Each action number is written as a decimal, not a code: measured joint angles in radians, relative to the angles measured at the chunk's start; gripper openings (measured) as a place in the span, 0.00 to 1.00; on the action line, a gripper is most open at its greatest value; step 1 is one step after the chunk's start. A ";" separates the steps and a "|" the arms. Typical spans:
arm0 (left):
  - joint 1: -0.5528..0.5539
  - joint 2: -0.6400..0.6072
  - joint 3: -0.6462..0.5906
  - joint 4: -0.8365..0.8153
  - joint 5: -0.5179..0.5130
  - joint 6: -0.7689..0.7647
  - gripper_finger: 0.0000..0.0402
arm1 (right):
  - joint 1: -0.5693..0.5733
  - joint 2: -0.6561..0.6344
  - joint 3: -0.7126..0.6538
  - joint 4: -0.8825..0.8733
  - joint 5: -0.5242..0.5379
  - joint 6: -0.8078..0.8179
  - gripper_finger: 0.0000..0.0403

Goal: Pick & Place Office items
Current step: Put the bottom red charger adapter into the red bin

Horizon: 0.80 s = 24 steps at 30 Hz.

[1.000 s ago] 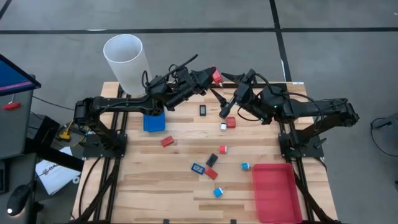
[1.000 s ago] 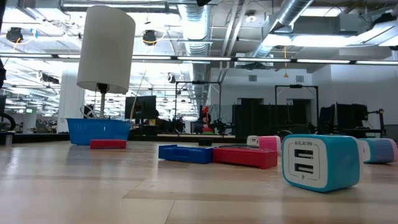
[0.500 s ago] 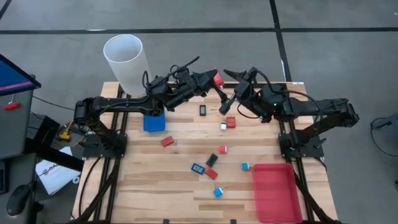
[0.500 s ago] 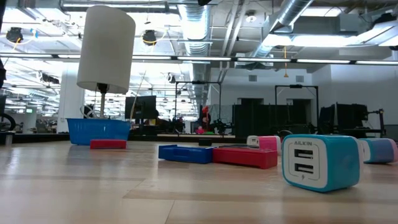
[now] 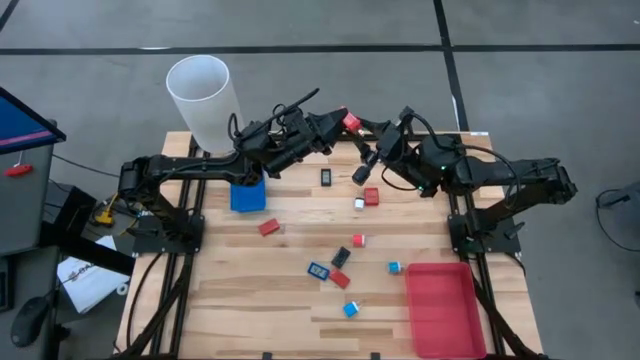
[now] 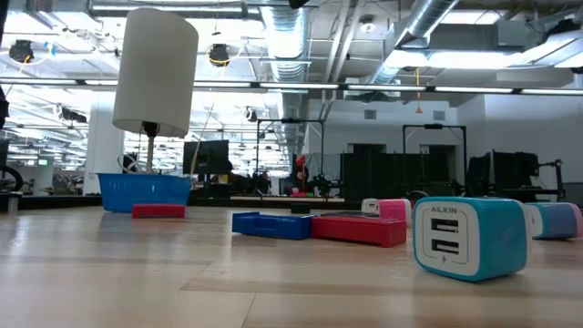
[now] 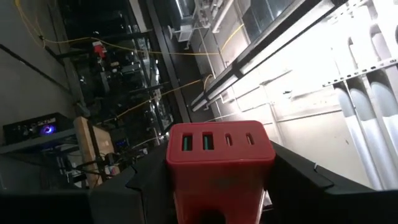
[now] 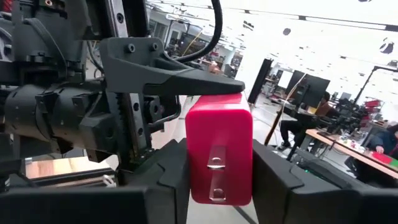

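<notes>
Both arms met above the far middle of the bench [image 5: 250, 300], passing one office item between them — a red charger block [image 5: 351, 122]. The left pincer [image 5: 343, 125] gripped it by its body, its port face showing in the left wrist view [image 7: 219, 155]. The right pincer [image 5: 362, 131] had closed onto the same block, its dark fingers [image 8: 177, 171] pressed to either side of the red casing [image 8: 219, 152] with the plug prongs facing the camera. So the block hung in the air, held by both at once, clear of the bench.

By my reading the task was at an early stage. The red tray [image 5: 443, 305] at the near right looked empty, and I couldn't see into the blue bin [image 5: 248, 194] on the left. Roughly ten small pieces lay loose between them — a red one [image 5: 268, 227], a black one [image 5: 326, 177], a light blue charger [image 5: 351, 309] and others. All of those were left to sort.
</notes>
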 joint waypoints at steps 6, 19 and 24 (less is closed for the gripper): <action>0.000 -0.001 0.000 0.033 0.109 0.100 0.63 | 0.031 -0.001 0.055 -0.037 0.061 0.027 0.28; 0.004 -0.294 -0.003 -0.425 0.519 0.847 0.61 | 0.088 -0.159 0.196 -0.779 0.115 0.619 0.28; 0.004 -0.481 -0.001 -0.791 0.449 1.049 0.57 | 0.125 -0.183 0.194 -1.216 -0.111 1.076 0.28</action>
